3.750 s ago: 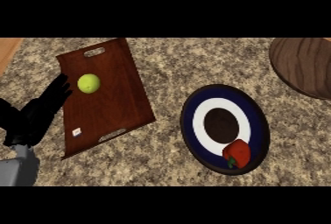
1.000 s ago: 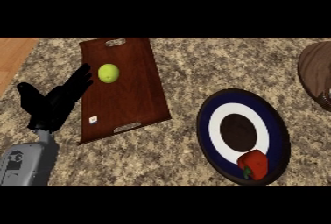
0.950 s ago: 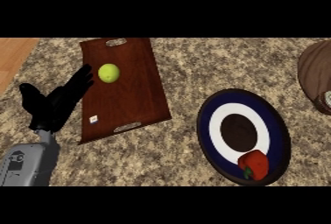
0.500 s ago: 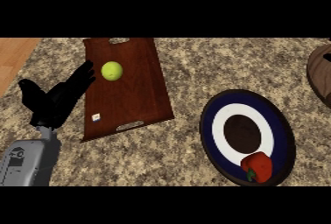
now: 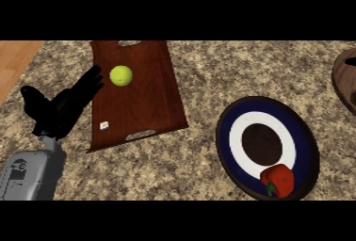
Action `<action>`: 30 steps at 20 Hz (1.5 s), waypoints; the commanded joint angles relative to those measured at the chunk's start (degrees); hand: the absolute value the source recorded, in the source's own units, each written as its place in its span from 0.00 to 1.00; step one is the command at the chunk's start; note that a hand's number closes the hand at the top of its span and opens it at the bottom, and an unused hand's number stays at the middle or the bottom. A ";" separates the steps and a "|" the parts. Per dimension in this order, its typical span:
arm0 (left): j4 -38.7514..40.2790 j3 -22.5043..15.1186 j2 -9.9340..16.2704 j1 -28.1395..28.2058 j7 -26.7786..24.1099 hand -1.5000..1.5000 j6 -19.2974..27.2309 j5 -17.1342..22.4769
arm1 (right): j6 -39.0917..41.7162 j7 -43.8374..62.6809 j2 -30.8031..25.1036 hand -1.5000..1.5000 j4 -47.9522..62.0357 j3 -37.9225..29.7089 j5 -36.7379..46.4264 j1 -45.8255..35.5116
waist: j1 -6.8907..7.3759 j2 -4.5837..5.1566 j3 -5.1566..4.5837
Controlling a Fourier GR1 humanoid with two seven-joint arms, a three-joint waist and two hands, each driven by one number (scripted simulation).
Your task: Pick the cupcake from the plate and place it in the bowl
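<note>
Beside the tray (image 5: 142, 101), the left robot hand (image 5: 59, 110) rests, fingers straight.

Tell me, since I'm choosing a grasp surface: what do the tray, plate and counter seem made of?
The tray looks like dark reddish polished wood, with faint grain. The plate seems glazed ceramic, with smooth navy and white rings. The counter appears to be speckled granite-like stone.

Plate (image 5: 227, 141): round, dark blue rim, white ring, dark brown centre; lay flat well to the right of the left hand (image 5: 61, 112). Red item (image 5: 278, 179) with green stem, no cupcake shape evident, sat on the plate's near rim. Brown bowl (image 5: 345, 77): far right, cut by the edge, farthest from the hand.
</note>
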 commanded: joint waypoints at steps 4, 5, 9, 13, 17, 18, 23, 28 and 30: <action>-0.23 -0.02 -0.57 1.98 -0.80 0.50 0.24 -0.10 | -4.86 -0.57 -4.50 0.00 -0.33 -3.18 -2.17 1.19 | -0.37 -0.14 -0.04; 0.15 0.23 0.08 -0.65 0.70 0.50 0.63 -0.34 | -4.39 -3.04 -5.44 0.00 -0.46 -4.22 -3.14 2.65 | -1.45 0.00 0.09; -1.34 0.63 -0.16 -0.12 1.47 0.50 1.34 0.03 | -3.06 -3.57 -10.96 0.00 -0.06 -5.76 -4.15 4.87 | -1.89 -0.54 0.12; 0.55 1.56 0.21 2.47 -1.72 0.50 0.84 -0.26 | 1.58 -12.62 -13.58 0.00 -1.08 -5.70 -4.13 10.09 | -3.16 -0.84 0.04; 0.35 2.12 1.11 2.01 0.35 0.50 0.80 0.05 | 10.94 -18.65 -17.97 0.00 -1.22 -7.29 -5.99 11.56 | -3.89 -1.25 0.09; -0.47 2.04 0.41 1.17 0.68 0.50 1.94 -0.15 | 13.56 -20.47 -20.22 0.00 -1.38 -7.85 -6.57 12.61 | -4.73 -1.61 0.06; -0.18 3.08 0.94 4.51 -0.34 0.50 1.28 0.34 | 26.14 -27.83 -23.49 0.00 0.15 -10.34 -9.54 17.28 | -5.32 -2.13 -0.05; -1.12 4.55 2.03 4.93 0.28 0.50 1.53 0.86 | 37.95 -31.28 -25.11 0.00 0.96 -12.32 -12.80 22.20 | -7.28 -2.95 0.00; -1.21 4.70 2.92 6.84 -0.27 0.50 0.60 0.67 | 39.13 -32.17 -24.76 0.00 1.26 -13.44 -14.26 25.14 | -7.67 -2.99 0.11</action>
